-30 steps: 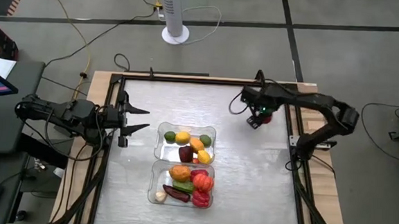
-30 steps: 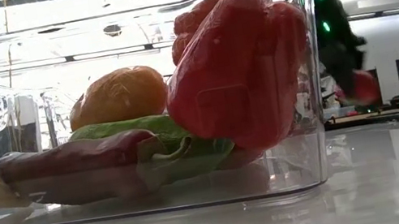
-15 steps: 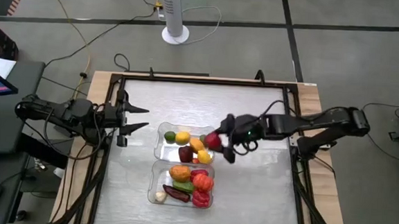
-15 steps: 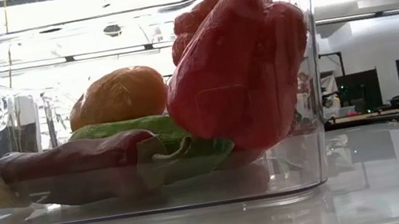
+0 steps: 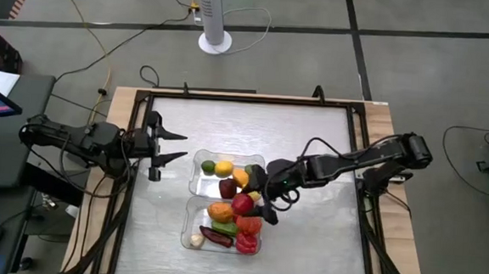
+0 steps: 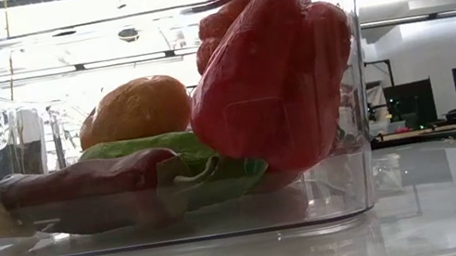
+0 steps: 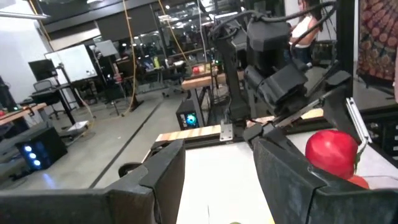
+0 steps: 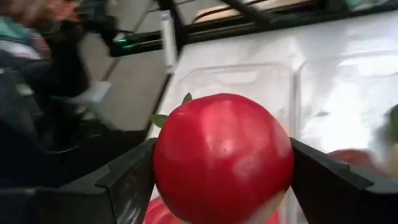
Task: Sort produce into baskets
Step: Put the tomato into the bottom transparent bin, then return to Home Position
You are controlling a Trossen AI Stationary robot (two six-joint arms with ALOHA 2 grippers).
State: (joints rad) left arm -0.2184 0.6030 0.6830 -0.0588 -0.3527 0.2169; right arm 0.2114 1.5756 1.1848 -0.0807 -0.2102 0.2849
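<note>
Right now my right claw (image 5: 253,204) clamps a red apple (image 8: 222,157) above the near basket (image 5: 192,236), which holds the vegetables on the counter (image 5: 306,243). My left claw (image 5: 169,146), fingers spread, waits beside the far basket (image 5: 195,178).

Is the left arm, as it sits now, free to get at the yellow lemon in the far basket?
Probably yes. The left gripper waits open just beside the far basket, nothing lies between, and the lemon sits uncovered along its far side. The right gripper, holding a red fruit, hangs over the other basket.
</note>
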